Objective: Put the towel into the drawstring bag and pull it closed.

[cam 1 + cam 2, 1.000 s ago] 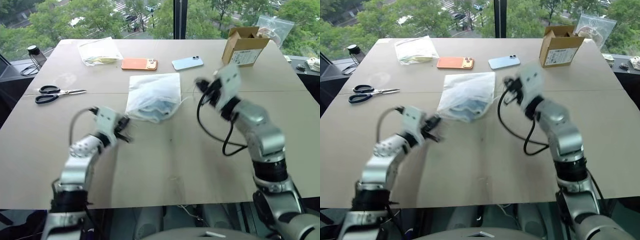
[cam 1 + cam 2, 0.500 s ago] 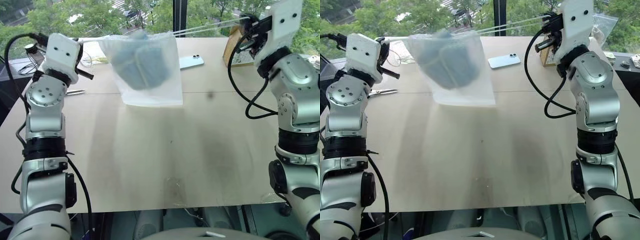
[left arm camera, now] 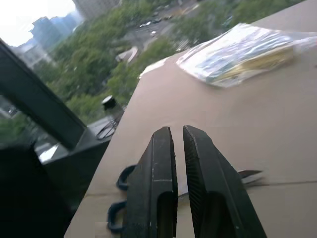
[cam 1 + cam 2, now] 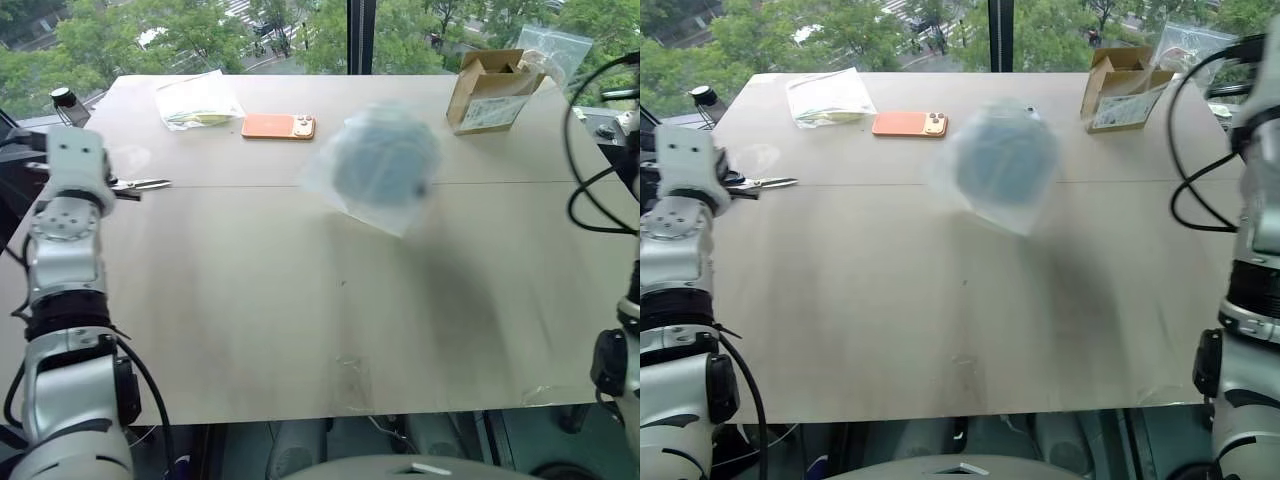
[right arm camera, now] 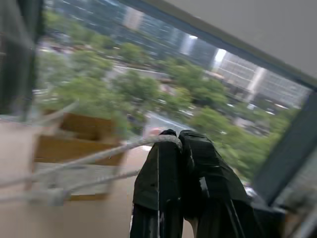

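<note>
1. Against the frames from half a second ago, we see both arms spread further apart: the left end effector (image 3: 178,144) now sits near the desk's left edge, and the right arm has gone off beyond the desk's right edge.
2. Half a second ago the drawstring bag (image 4: 375,165) hung flat and square between the two arms; now it is a bunched, rounded bundle in the air above the middle of the desk (image 4: 300,300), toward the far half.
3. The towel (image 4: 385,160) shows as a light-blue mass inside the bag's thin white fabric.
4. A second ago the bag lay on the desk with both end effectors close beside it.
5. The left end effector's fingers (image 3: 158,183) stand nearly together, with a thin slit between them; we see nothing held in that slit.
6. The right end effector (image 5: 179,141) is clamped together on white cords (image 5: 99,156) that run away from its tips.
7. The scissors (image 3: 124,198) lie under the left fingers near the desk's left edge, partly covered by them.
8. The clear plastic bag (image 4: 198,100) lies near the far left corner, the orange phone (image 4: 278,127) just beside it toward the middle.
9. The cardboard box (image 4: 487,92) stands near the far right corner.
10. The bag is heavily blurred, so we cannot make out its mouth or how tightly it is drawn.
11. We cannot trace the cords between the bag and either arm in the head views.
</note>
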Tool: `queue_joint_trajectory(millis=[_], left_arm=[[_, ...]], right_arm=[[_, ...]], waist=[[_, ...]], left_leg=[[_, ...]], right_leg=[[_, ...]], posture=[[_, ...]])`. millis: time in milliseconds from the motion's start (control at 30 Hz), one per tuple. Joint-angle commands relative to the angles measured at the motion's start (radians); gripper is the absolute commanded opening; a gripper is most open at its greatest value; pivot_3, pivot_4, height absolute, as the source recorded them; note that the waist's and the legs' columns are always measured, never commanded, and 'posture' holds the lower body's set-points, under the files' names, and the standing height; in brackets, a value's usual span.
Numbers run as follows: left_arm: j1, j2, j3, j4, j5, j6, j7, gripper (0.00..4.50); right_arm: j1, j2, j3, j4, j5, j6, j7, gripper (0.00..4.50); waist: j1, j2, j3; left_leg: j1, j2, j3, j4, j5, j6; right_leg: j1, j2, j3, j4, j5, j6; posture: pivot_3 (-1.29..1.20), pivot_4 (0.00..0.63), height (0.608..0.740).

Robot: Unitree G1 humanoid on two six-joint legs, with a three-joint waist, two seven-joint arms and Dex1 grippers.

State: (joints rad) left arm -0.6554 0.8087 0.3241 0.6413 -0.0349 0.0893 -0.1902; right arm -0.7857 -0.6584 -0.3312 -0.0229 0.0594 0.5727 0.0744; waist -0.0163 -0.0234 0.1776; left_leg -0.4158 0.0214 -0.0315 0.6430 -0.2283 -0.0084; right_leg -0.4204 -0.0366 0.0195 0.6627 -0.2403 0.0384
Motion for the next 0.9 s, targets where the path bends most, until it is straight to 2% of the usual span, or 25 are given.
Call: queue_joint_trajectory(millis=[33, 167, 300, 367, 400, 533, 667, 767, 800, 833, 900], left_arm=[[-0.018, -0.040, 0.002, -0.091, -0.060, -0.021, -0.059, 0.29], [0.069, -0.179, -0.080, -0.324, -0.154, 0.065, -0.184, 0.29], [0.139, -0.274, -0.130, -0.510, -0.233, 0.193, -0.238, 0.29], [0.170, -0.304, -0.165, -0.584, -0.260, 0.252, -0.268, 0.29], [0.184, -0.315, -0.181, -0.617, -0.275, 0.284, -0.283, 0.29], [0.234, -0.331, -0.242, -0.702, -0.283, 0.344, -0.325, 0.29], [0.250, -0.323, -0.258, -0.709, -0.266, 0.354, -0.339, 0.29], [0.260, -0.316, -0.251, -0.701, -0.271, 0.342, -0.364, 0.29], [0.265, -0.309, -0.251, -0.699, -0.270, 0.335, -0.379, 0.00], [0.271, -0.302, -0.250, -0.700, -0.271, 0.331, -0.393, 0.00], [0.279, -0.296, -0.245, -0.703, -0.274, 0.331, -0.408, 0.00]], right_arm=[[-0.031, 0.024, 0.028, -0.088, 0.102, -0.036, 0.124, 0.00], [0.017, 0.111, 0.096, -0.308, 0.382, 0.086, 0.336, 0.00], [-0.017, 0.219, 0.048, -0.506, 0.841, 0.283, 0.348, 0.00], [-0.013, 0.221, 0.044, -0.558, 1.004, 0.331, 0.328, 0.00], [0.001, 0.203, 0.050, -0.569, 1.013, 0.346, 0.316, 0.00], [0.173, 0.047, 0.121, -0.540, 0.805, 0.350, 0.311, 0.00], [0.374, -0.066, 0.202, -0.595, 0.729, 0.327, 0.391, 0.00], [0.483, -0.091, 0.236, -0.625, 0.727, 0.311, 0.452, 0.00], [0.527, -0.120, 0.254, -0.656, 0.726, 0.304, 0.499, 0.66], [0.568, -0.145, 0.263, -0.686, 0.732, 0.300, 0.537, 0.88], [0.615, -0.158, 0.251, -0.722, 0.770, 0.300, 0.569, 1.91]], waist=[[-0.002, 0.000, 0.000], [-0.001, 0.000, 0.000], [-0.003, 0.000, 0.000], [-0.001, 0.000, 0.000], [0.001, 0.000, 0.000], [0.008, -0.004, -0.003], [0.005, -0.003, -0.002], [-0.006, -0.002, -0.002], [-0.006, -0.002, -0.002], [-0.003, -0.002, -0.002], [-0.004, -0.002, -0.002]], left_leg=[[0.001, 0.000, 0.000, 0.000, 0.000, 0.000], [0.001, 0.000, -0.001, 0.002, 0.000, 0.000], [-0.001, 0.001, -0.002, 0.005, 0.000, 0.000], [-0.002, 0.001, -0.003, 0.005, 0.000, 0.000], [-0.002, 0.001, -0.003, 0.005, 0.000, 0.000], [0.002, 0.000, -0.005, 0.007, 0.000, 0.000], [0.002, 0.000, -0.003, 0.009, 0.000, 0.000], [0.003, 0.002, -0.003, 0.009, 0.000, 0.000], [0.003, 0.002, -0.004, 0.008, 0.000, 0.000], [0.003, 0.003, -0.004, 0.008, 0.000, 0.000], [0.003, 0.003, -0.004, 0.008, 0.000, 0.000]], right_leg=[[0.000, 0.000, 0.000, 0.000, 0.000, 0.000], [0.001, 0.001, 0.000, 0.002, 0.000, 0.000], [0.002, 0.001, -0.001, 0.002, 0.000, 0.000], [0.002, 0.001, -0.001, 0.001, 0.000, 0.000], [0.002, 0.001, -0.002, 0.001, 0.000, 0.000], [0.009, 0.000, -0.005, 0.000, 0.000, 0.000], [0.009, 0.000, -0.003, 0.000, 0.000, 0.000], [0.007, 0.003, -0.001, 0.002, 0.000, 0.000], [0.007, 0.004, -0.001, 0.002, 0.000, 0.000], [0.007, 0.004, -0.001, 0.002, 0.000, 0.000], [0.007, 0.004, -0.001, 0.002, 0.000, 0.000]], posture=[[0.00, 0.150, 0.740], [0.00, 0.150, 0.740], [0.00, 0.150, 0.740], [0.00, 0.150, 0.740], [0.00, 0.150, 0.740], [0.00, 0.150, 0.740], [0.00, 0.150, 0.740], [0.00, 0.150, 0.740], [0.00, 0.150, 0.740], [0.00, 0.150, 0.740], [0.00, 0.150, 0.740]])
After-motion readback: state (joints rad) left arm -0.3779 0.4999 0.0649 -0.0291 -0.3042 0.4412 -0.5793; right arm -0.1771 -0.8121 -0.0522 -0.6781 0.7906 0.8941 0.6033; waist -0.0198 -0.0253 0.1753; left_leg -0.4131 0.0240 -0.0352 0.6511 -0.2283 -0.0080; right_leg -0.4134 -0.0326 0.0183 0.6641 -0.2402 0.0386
